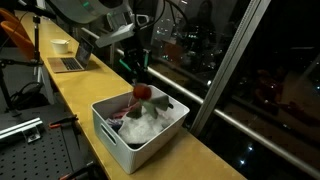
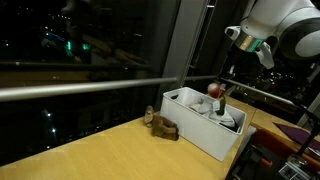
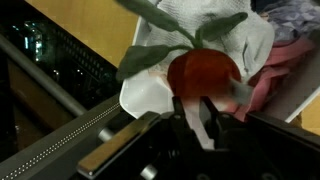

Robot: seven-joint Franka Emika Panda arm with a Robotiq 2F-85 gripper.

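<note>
A red round plush fruit [image 3: 205, 70] with green leaves [image 3: 150, 58] is above crumpled white cloth [image 3: 255, 45] inside a white bin [image 1: 150, 146] on the wooden counter. In the wrist view my gripper [image 3: 192, 100] reaches it from below, with both fingertips at the fruit's near edge and only a narrow gap between the jaws. Whether they still pinch it is not clear. Both exterior views show the gripper [image 1: 137, 72] [image 2: 224, 88] hanging at a tilt over the bin [image 2: 195, 135], with the red fruit [image 1: 141, 92] [image 2: 219, 92] directly under it.
Pink and grey fabric [image 3: 290, 40] also lies in the bin. A small brown object [image 2: 163, 126] sits on the counter beside the bin. Farther along stand a laptop [image 1: 70, 62] and a cup [image 1: 60, 45]. A window with a metal rail [image 2: 80, 90] borders the counter.
</note>
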